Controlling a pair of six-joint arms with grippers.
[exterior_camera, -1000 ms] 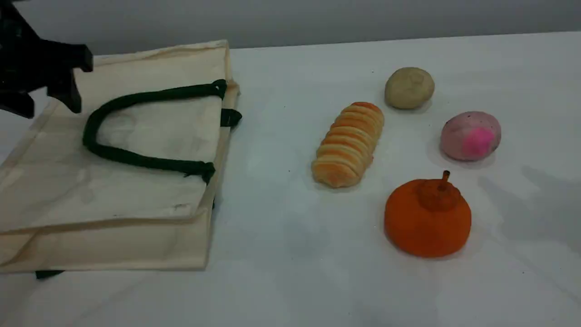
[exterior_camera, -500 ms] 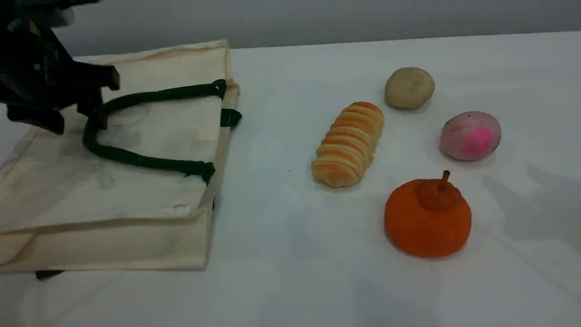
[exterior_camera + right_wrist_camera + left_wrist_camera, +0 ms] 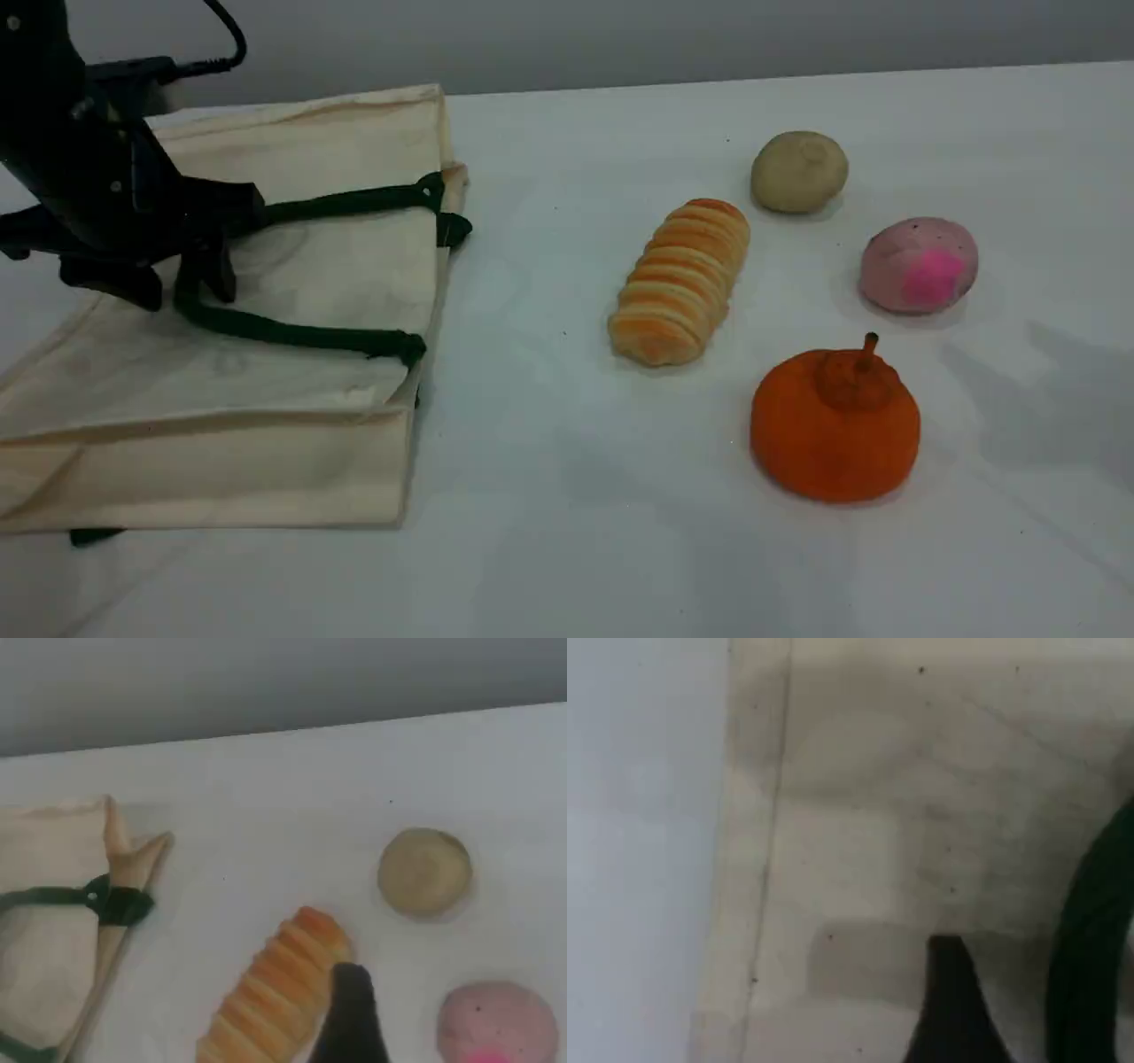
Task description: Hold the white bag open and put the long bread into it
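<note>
We see the white bag (image 3: 266, 354) lying flat on the left of the table (image 3: 567, 532), its mouth toward the middle, its dark green rope handle (image 3: 292, 335) looping across the upper panel. The left gripper (image 3: 182, 283) is low over that panel at the bend of the loop, one dark finger on either side of the rope; its jaws stand apart, and we cannot tell whether they press on the rope. In the left wrist view one black fingertip (image 3: 952, 1010) is close above the cream cloth, the green rope just to its right.

The long bread (image 3: 680, 282) lies on the bare tabletop right of the bag and apart from it — ridged, golden-orange, angled away from the camera. Around it are a round beige bun (image 3: 799, 171), a pink ball (image 3: 919, 265) and an orange pumpkin-shaped piece (image 3: 834, 425).

The right gripper (image 3: 350, 1019) is out of the scene view — jaws wide open, holding nothing.
</note>
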